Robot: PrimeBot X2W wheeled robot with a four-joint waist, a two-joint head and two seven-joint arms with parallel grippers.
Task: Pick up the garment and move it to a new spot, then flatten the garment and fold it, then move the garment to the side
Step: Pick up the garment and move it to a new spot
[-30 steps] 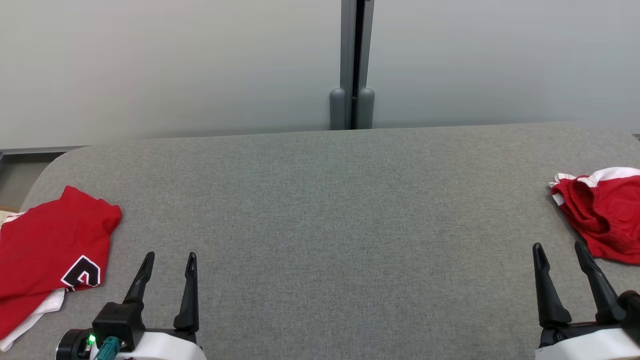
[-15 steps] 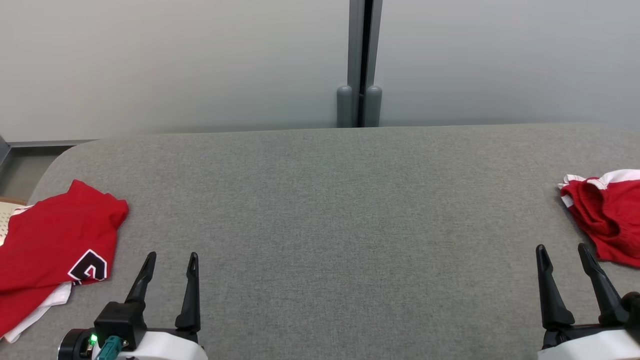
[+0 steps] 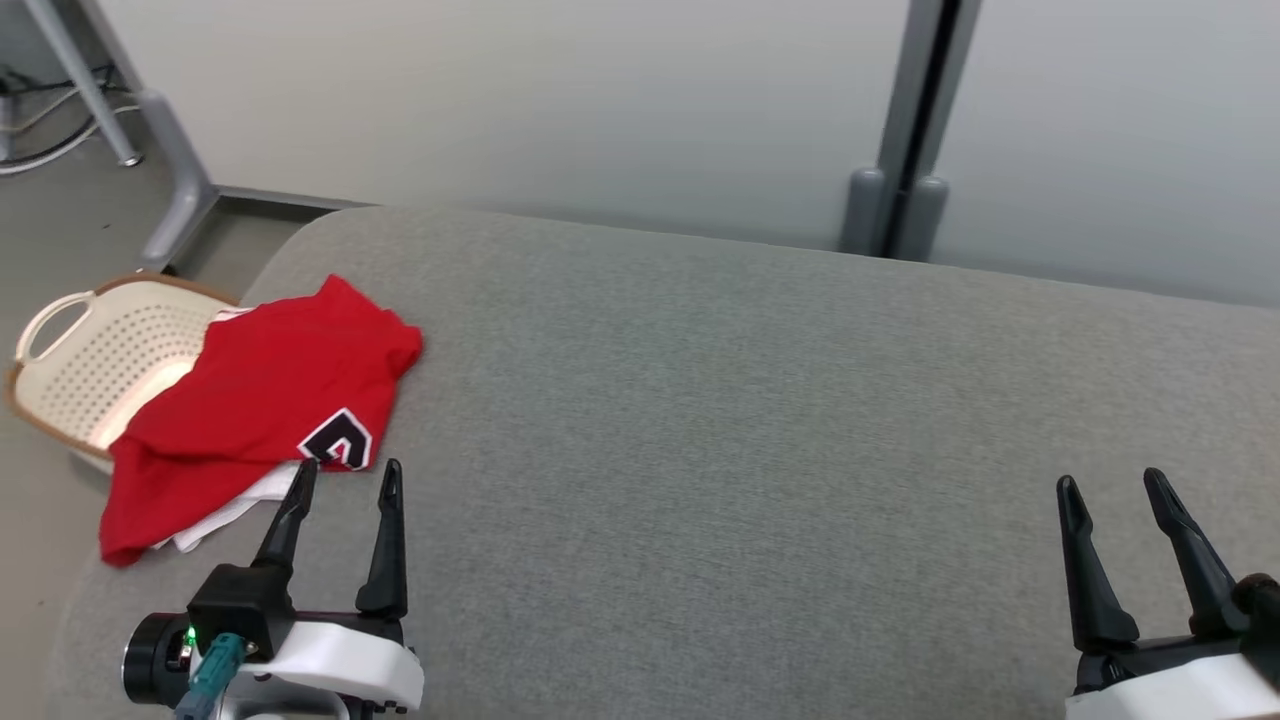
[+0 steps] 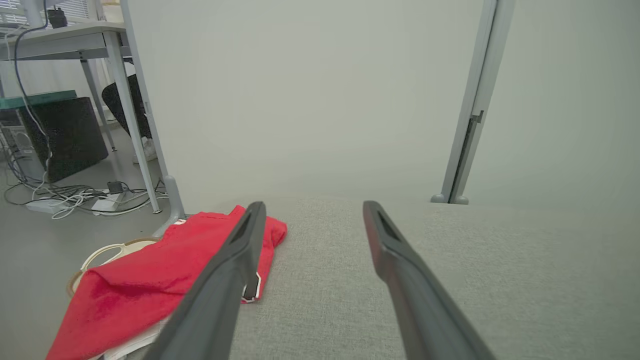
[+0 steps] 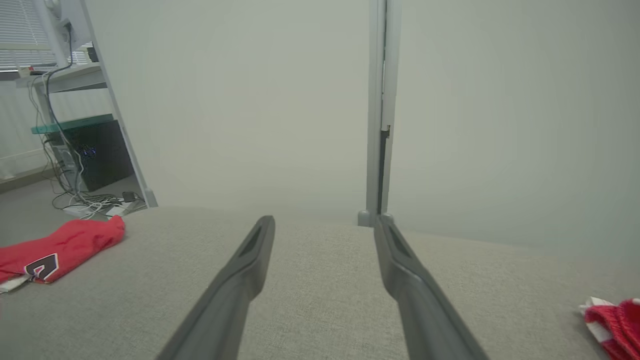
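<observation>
Grey woven padding covers the table (image 3: 700,420) from the near edge outward. Nearest, at seven o'clock in the head view, the left gripper (image 3: 348,470) hovers with its two dark fingers spread wide and nothing between them. At five o'clock the right gripper (image 3: 1110,482) stands equally wide and empty over bare padding, with a second red-and-white garment (image 5: 612,320) off toward its four o'clock. At about eleven o'clock from the left gripper lies the garment (image 3: 260,400), red with a black-and-white emblem (image 3: 338,447) at its near corner. It is rumpled over a white cloth (image 3: 225,515) and hangs off the table's left edge above a pale perforated basket (image 3: 110,350) on the floor. Whether the left fingertip touches it I cannot tell. The pick-up looks to be the step in hand, not yet begun. To do it well, the left gripper should probably swing toward ten o'clock, settle on a raised fold well inside the red layer, and pinch that layer alone. A grip near the overhang risks dragging the pile into the basket. Farthest, at one o'clock, a grey post (image 3: 915,150) splits the pale partition (image 3: 600,100).
</observation>
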